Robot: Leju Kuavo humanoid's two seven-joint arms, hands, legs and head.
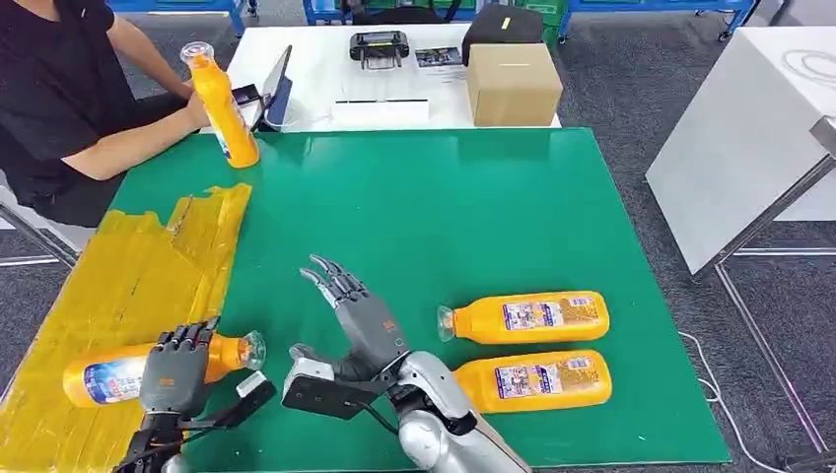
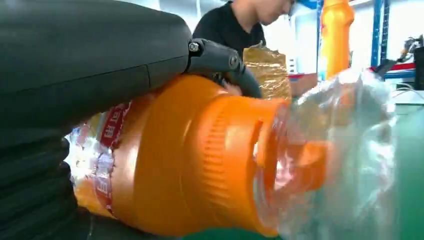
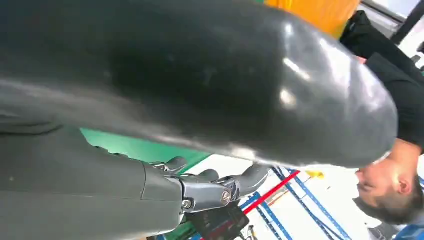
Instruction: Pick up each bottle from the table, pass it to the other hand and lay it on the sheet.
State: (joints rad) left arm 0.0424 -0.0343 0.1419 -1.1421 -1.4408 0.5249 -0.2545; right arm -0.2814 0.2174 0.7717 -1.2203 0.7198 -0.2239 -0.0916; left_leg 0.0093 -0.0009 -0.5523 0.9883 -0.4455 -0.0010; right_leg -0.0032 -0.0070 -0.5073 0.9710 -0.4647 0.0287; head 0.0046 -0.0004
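Yellow sheet (image 1: 128,286) covers only the table's left strip. My left hand (image 1: 175,370) grips a bottle (image 1: 108,379) in the air above its edge; release could roll it onto green. Right hand (image 1: 350,315) splayed, empty, beside two waiting bottles (image 1: 527,317).

Workroom with grey floor and white tables

A green-topped table (image 1: 473,217) stands on grey carpet (image 1: 631,89). Behind it a white desk (image 1: 325,69) carries a cardboard box (image 1: 513,84), a black case (image 1: 501,28) and a small black device (image 1: 379,46). Another white table (image 1: 749,128) stands to the right, with a white cable (image 1: 725,394) on the floor near it. Blue frames (image 1: 651,8) line the far edge. A person (image 1: 59,89) sits at the left.
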